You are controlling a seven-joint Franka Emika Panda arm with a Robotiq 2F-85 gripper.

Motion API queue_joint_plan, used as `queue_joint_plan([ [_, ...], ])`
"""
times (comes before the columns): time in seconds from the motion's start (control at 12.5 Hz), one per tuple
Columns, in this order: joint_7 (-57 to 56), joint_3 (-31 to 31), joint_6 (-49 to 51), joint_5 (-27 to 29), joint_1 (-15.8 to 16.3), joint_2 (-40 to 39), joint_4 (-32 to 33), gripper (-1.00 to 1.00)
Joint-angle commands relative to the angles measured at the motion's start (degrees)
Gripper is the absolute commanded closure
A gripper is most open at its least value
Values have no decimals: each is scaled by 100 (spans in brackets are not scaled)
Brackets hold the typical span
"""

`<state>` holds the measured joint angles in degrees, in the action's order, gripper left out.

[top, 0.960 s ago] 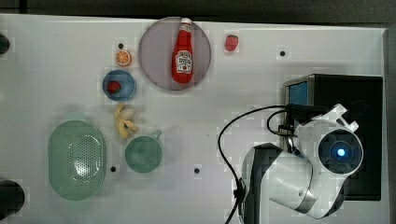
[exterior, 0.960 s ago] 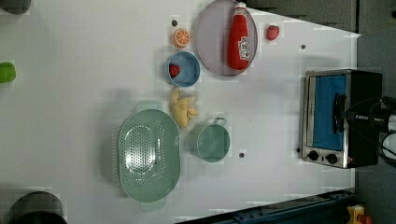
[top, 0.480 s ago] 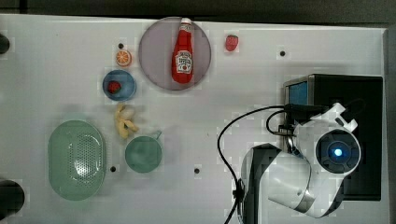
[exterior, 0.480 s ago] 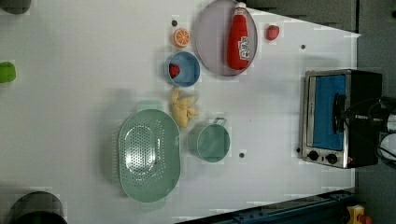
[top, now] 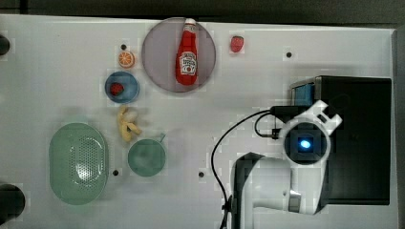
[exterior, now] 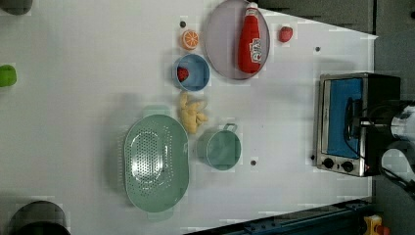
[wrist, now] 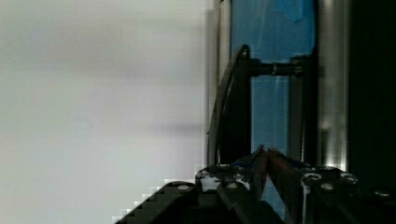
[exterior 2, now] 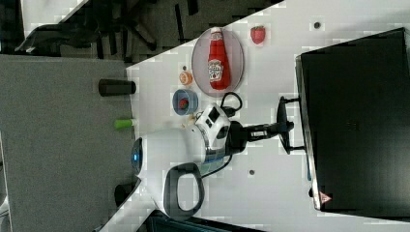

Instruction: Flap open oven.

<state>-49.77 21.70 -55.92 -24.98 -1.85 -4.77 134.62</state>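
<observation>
The black oven (top: 356,138) stands at the top view's right, its silver front and bluish glass door (exterior: 342,122) facing the table's middle. The door looks slightly open. A thin curved handle (exterior 2: 284,142) stands off the door on two posts. My gripper (exterior 2: 286,126) meets the handle at about its middle and is shut on it. In the left view the gripper (exterior: 356,122) lies across the glass beside the handle (exterior: 349,105). In the wrist view the handle (wrist: 233,107) runs along the blue glass of the oven (wrist: 280,112) towards the gripper (wrist: 267,156).
A ketchup bottle (top: 187,52) lies on a grey plate (top: 157,67). Near it are a strawberry (top: 237,44), an orange slice (top: 126,59), a blue bowl (top: 122,87), yellow food (top: 128,125), a green cup (top: 146,157) and a green colander (top: 78,163). A black cable (top: 219,143) loops beside my arm.
In the top view my wrist has shifted left, from over the oven's top to over its front edge. The oven looks unmoved, but its door has started to open.
</observation>
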Motion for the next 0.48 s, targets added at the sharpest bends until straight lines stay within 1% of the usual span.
queue_joint_plan([
  [0.08,1142,-340,122,-380,311,-163,161,65],
  [0.32,1908,-641,195,-1029,362,-447,158,65],
  [0.48,2686,-854,203,-1367,423,-735,139,65],
])
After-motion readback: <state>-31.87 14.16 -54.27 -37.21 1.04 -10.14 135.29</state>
